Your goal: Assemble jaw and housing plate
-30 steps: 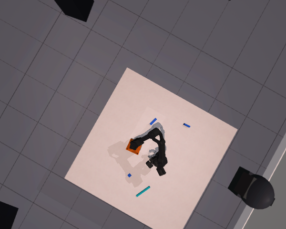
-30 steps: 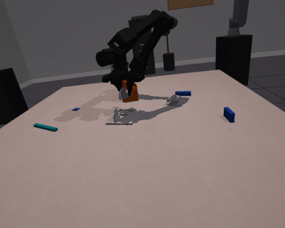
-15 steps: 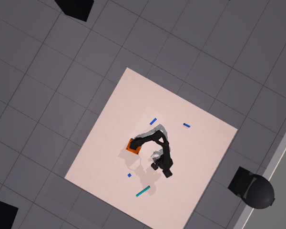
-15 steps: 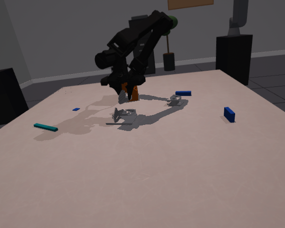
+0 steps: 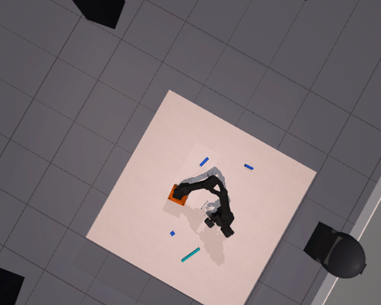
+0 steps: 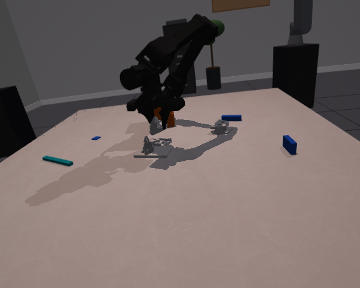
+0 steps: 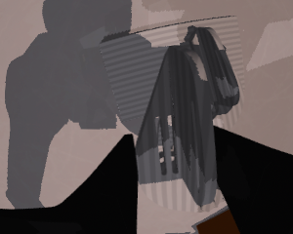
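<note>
Loose gear jaw (image 6: 155, 126) (image 7: 181, 117) hangs between the fingers of the gripper (image 5: 212, 215) (image 6: 158, 122) (image 7: 166, 136), which are closed on it at a partial opening. It is above the grey base (image 6: 162, 151) and apart from it in the exterior view; the mounted jaw (image 6: 147, 146) stands on this base, toward one side. The free pin and the teeth cannot be told clearly.

The step in hand seems to be the alignment before lowering. It is better that the arm first brings the hole of the held jaw directly over the free pin, with the hole axis upright, and only then turns it until its teeth face the gaps of the mounted jaw. The descent should be slow and straight. If the part stops high, a small lift and a slight turn are safer than more force, because pushing could tilt the jaw or move the base. The fingers should open only when it is seated. The housing plate (image 5: 212, 173) (image 6: 221, 123), apparently the piece with two holes, waits well apart.
</note>
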`<state>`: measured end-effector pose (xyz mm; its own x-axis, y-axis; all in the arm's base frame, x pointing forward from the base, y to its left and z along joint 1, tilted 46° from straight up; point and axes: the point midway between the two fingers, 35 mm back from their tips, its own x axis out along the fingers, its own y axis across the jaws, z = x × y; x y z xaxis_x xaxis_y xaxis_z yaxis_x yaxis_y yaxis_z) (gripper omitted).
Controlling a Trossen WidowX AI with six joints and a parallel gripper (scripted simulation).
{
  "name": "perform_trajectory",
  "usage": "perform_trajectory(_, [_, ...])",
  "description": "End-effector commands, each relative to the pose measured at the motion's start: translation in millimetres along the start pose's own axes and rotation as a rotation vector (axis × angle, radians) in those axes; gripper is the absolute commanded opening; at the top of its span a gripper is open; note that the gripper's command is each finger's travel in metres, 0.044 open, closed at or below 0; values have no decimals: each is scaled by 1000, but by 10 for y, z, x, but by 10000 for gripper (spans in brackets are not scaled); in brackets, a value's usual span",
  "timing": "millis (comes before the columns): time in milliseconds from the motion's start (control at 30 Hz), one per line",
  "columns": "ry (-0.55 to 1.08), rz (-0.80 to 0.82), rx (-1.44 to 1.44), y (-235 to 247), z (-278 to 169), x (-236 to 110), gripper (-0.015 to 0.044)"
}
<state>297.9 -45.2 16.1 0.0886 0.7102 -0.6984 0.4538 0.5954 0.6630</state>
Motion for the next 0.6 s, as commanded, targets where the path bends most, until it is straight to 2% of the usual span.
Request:
perform_trajectory(0, [-2,5,3,17,13,-9,134])
perform_trajectory(567, [-2,5,17,17,13,-9,134])
